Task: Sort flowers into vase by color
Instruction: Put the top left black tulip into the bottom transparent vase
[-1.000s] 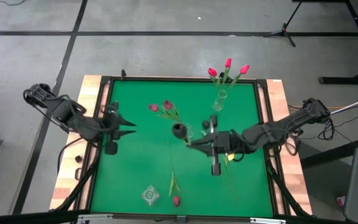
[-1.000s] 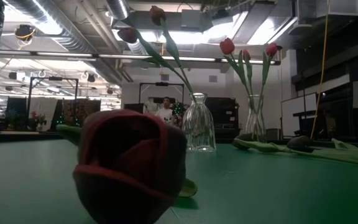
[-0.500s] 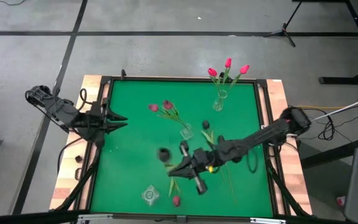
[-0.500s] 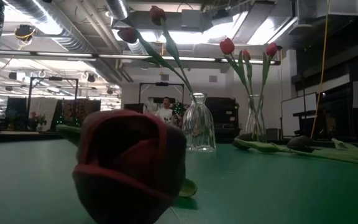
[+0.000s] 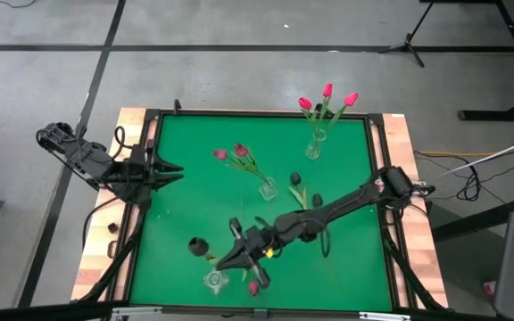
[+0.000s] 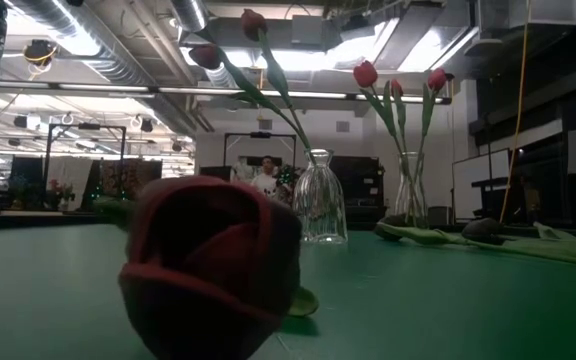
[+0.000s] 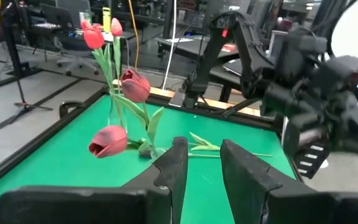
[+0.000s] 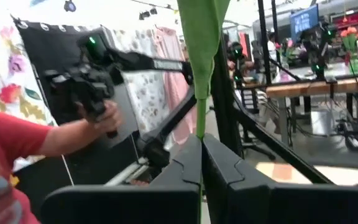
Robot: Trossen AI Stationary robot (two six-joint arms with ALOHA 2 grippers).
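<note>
Flowers sit sorted across a green table [image 5: 177, 178]: three bright pink-red tulips [image 5: 327, 100] stand in a clear vase [image 5: 315, 143] by the far edge, and two dusky mauve-pink tulips [image 5: 230, 153] lean from a second glass vase [image 5: 267, 188] near the table's middle. Stretched high from the table's right side toward its near edge, the right gripper [image 5: 224, 261] is clamped tight on the thin green stem [image 8: 199, 93] of a near-black tulip [image 5: 198, 244], whose head hangs out just beyond the fingertips, toward the table's left side. A third, empty glass vase [image 5: 214, 281] stands at the near edge, with a loose dark red tulip [image 5: 253, 288] lying on the mat next to it. Another dark tulip [image 5: 296, 181] rests just right of the middle vase. The left gripper [image 5: 172, 170] hovers over the table's left edge, well apart from the flowers, its fingers [image 7: 169, 171] narrowly parted and holding nothing. Beyond the table, a person's arm in a red sleeve [image 8: 5, 140] is visible in the right wrist view.
</note>
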